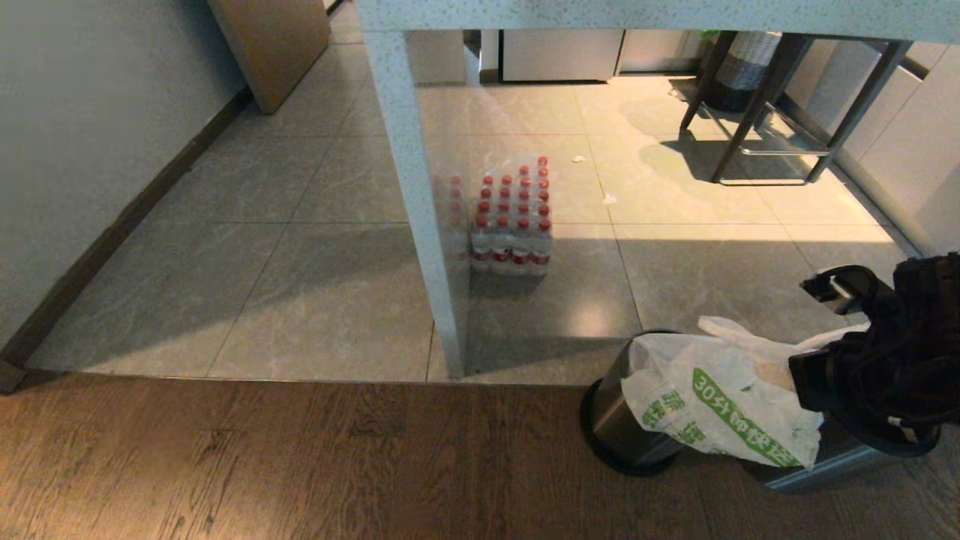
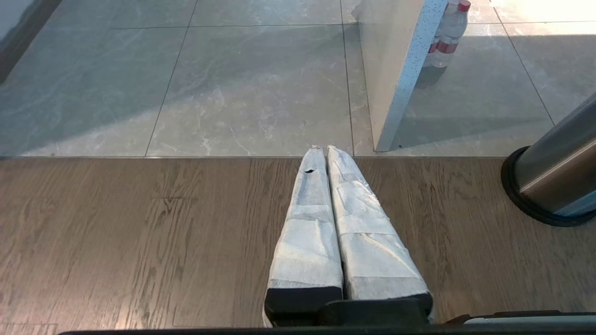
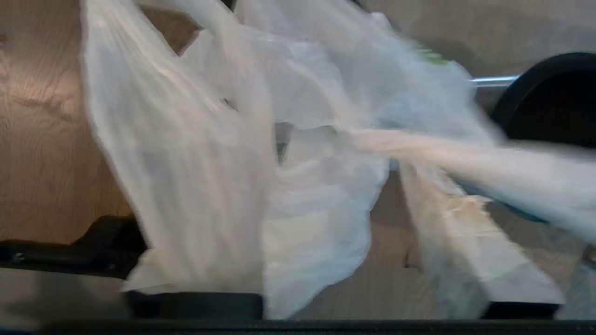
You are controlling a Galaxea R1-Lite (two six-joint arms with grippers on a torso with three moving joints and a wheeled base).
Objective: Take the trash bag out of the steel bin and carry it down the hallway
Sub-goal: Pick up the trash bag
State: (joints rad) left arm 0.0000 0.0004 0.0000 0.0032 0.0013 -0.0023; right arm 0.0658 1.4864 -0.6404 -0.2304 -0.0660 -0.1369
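A: Status of the right gripper (image 3: 335, 195)?

B: Jaws are seen spread. One white-wrapped finger (image 3: 470, 242) is exposed; the other is covered by film. The thin whitish translucent plastic trash bag with green lettering (image 1: 720, 405) is draped across the gap. No pinch can be confirmed.

A: Gripper location?

B: It is positioned right at the mouth end of the small round brushed-steel bin with black base (image 1: 622, 431).

A: Bag location?

B: It is mostly outside the bin, bunched over the bin's wall and rim. Whether a portion is left inside cannot be told. The bin is upright on the dark wood-plank floor (image 1: 225, 465).

A: Left gripper (image 2: 324, 149)?

B: Parked well away from the bin, above the planks, fingers pressed together, nothing held.

A: Progress?

B: Early, judged. Extraction is partly done at best. A firm grip is to be taken, the bag lifted clear. The glossy grey tiled hallway (image 1: 300, 285) starts just beyond the bin; the carry is not yet begun.
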